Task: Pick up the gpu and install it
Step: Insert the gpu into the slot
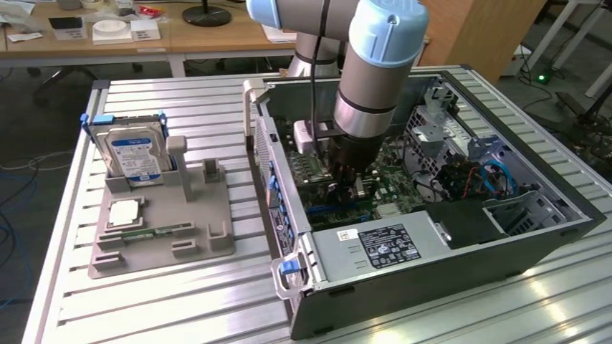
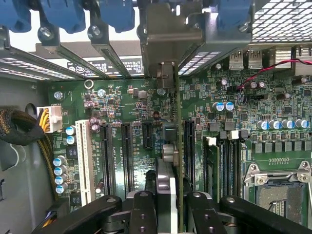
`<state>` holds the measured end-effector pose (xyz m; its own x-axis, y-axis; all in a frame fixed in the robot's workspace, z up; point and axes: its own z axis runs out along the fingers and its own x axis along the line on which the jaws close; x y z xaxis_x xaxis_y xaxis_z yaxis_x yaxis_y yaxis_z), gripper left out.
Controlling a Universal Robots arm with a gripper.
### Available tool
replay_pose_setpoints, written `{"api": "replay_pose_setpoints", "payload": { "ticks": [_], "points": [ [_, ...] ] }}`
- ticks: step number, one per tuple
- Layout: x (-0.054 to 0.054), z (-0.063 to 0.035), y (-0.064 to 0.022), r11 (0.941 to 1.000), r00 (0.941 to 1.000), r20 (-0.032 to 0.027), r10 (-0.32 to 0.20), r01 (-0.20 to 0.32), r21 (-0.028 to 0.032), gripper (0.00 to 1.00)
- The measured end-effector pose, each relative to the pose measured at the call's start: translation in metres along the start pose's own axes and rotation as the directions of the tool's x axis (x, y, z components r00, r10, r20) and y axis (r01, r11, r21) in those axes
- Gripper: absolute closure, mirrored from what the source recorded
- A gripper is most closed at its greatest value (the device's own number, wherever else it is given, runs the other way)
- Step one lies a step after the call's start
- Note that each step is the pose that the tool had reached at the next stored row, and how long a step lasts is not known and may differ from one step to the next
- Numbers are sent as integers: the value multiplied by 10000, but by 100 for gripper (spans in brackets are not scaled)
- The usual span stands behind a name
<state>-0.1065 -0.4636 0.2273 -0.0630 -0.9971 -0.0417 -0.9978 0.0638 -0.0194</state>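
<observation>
Bright, even room light covers the ribbed silver aluminium table [image 1: 191,301], with pale glare streaks well away from my gripper [image 1: 346,190]. The open grey computer case [image 1: 535,236] is dimmer directly under it. Beyond my hand the gap behind the blue plastic slot latches [image 2: 63,14] burns out white; the green motherboard [image 2: 126,112] is evenly lit. My black fingers [image 2: 141,214] shade the gpu [image 2: 179,146], a thin green circuit-board card clamped between them.

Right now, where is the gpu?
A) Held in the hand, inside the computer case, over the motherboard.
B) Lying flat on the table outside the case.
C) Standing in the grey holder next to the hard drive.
A: the wrist view shows the gpu edge-on, gripped in the hand, over the motherboard inside the computer case.
</observation>
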Motion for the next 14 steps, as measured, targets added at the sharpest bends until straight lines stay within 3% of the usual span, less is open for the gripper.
{"api": "replay_pose_setpoints", "payload": {
  "ticks": [14],
  "points": [
    [0,2,1,9999,9999,-1,-108,108,-5,71]
  ]
}}
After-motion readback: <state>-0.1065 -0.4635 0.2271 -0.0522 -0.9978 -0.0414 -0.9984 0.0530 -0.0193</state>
